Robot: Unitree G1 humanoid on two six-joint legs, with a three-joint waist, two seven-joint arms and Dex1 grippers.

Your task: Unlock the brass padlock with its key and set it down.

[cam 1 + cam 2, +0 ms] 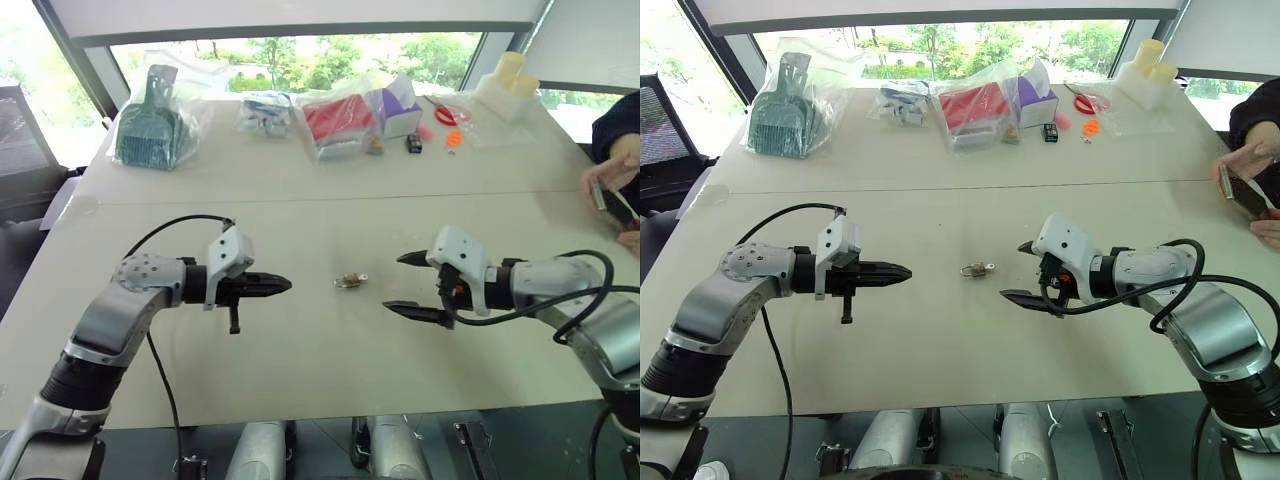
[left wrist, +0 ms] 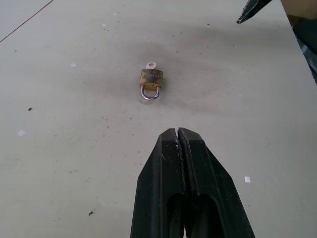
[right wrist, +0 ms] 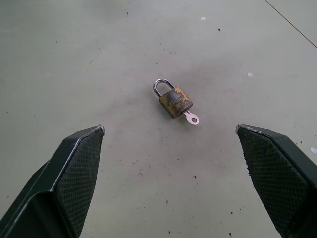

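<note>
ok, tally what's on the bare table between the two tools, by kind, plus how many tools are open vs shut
brass padlock: 1, lying flat
key: 1, stuck in the padlock's base
open tool: 1, right
shut tool: 1, left
Total: 2 items, 2 tools

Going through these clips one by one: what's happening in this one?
A two-armed robot faces a padlock lying flat on the table between its grippers, with the key sticking out of its base and the shackle looking closed. Neither gripper touches it: the left gripper is shut and points at it from one side, the right gripper hangs wide open on the other. Bagged goods sit along the far edge, and a person's hand shows at the table's right.
</note>
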